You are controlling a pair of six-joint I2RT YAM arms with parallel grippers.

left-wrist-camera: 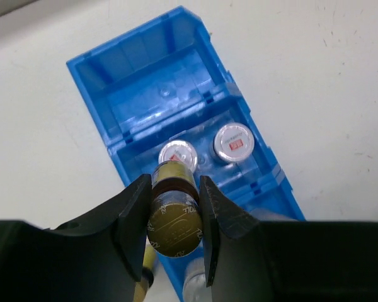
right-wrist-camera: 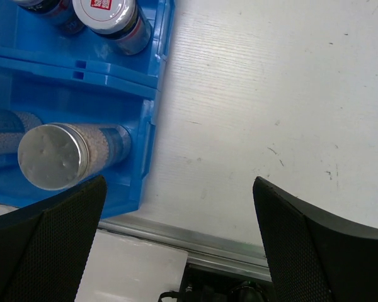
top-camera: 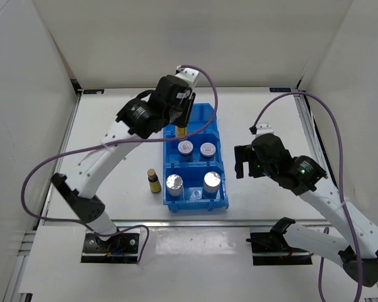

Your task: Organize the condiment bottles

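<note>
My left gripper (left-wrist-camera: pixel 174 217) is shut on a small amber bottle with a gold cap (left-wrist-camera: pixel 174 221) and holds it above the blue bin (left-wrist-camera: pixel 145 69); from above, the bottle (top-camera: pixel 182 130) hangs over the far compartment. Two dark jars with white lids marked in red stand in the middle compartment. The near compartment holds two silver-topped cylinders (top-camera: pixel 174 184) (top-camera: pixel 212 181). A second amber bottle (top-camera: pixel 154 181) stands on the table left of the bin. My right gripper (top-camera: pixel 242 162) hangs open to the right of the bin, its fingers (right-wrist-camera: pixel 50 233) over bare table beside one cylinder (right-wrist-camera: pixel 50 156).
The bin (top-camera: pixel 218 202) sits mid-table between the arms. White walls enclose the table on three sides. A metal rail (right-wrist-camera: pixel 195 242) runs along the near edge. Purple cables loop over both arms.
</note>
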